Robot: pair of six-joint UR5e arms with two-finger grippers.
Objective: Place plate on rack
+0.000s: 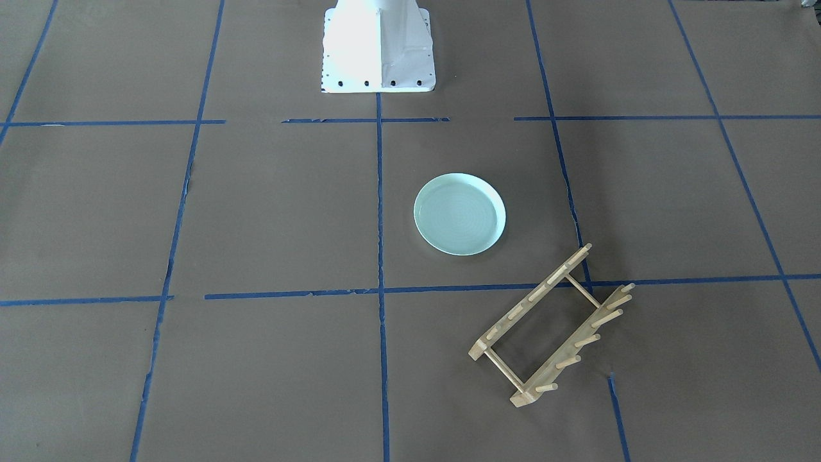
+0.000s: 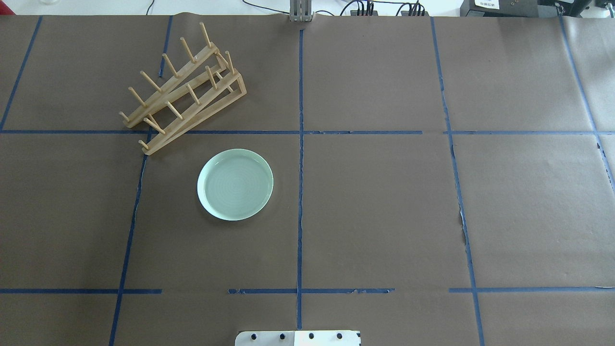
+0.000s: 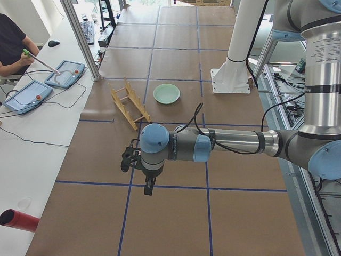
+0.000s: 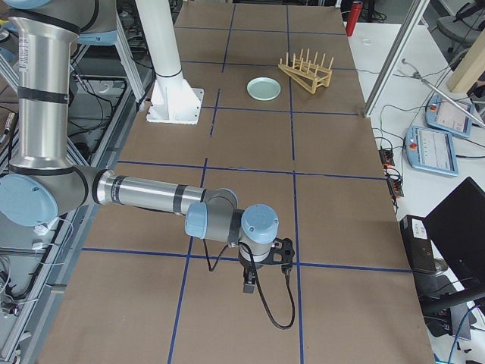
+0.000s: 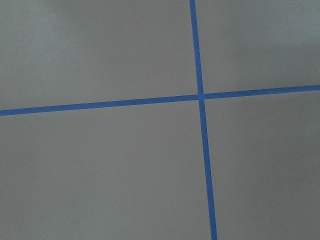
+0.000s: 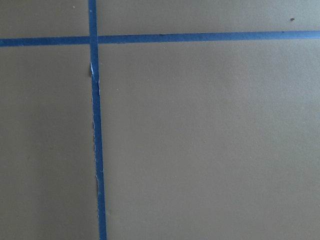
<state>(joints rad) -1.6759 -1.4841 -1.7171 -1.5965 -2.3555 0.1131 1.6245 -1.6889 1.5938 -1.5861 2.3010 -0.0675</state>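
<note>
The pale mint-green plate (image 1: 459, 213) lies flat on the brown table, left of the centre line in the overhead view (image 2: 235, 184). The light-wood rack (image 1: 551, 327) stands just beyond it at an angle, empty, pegs up (image 2: 182, 91). Both also show small in the side views: the plate (image 3: 167, 94) (image 4: 264, 89) and the rack (image 3: 129, 104) (image 4: 305, 68). My left gripper (image 3: 147, 184) hangs over the table far from both, towards the table's left end. My right gripper (image 4: 250, 282) hangs over the far right end. I cannot tell whether either is open or shut. The wrist views show only paper and blue tape.
The white robot pedestal (image 1: 378, 48) stands at the table's middle near edge. Blue tape lines (image 2: 301, 144) grid the brown paper. A side table with tablets (image 3: 66, 74) and a person's arm lie past the far edge. A red cylinder (image 3: 18, 220) lies by the left end.
</note>
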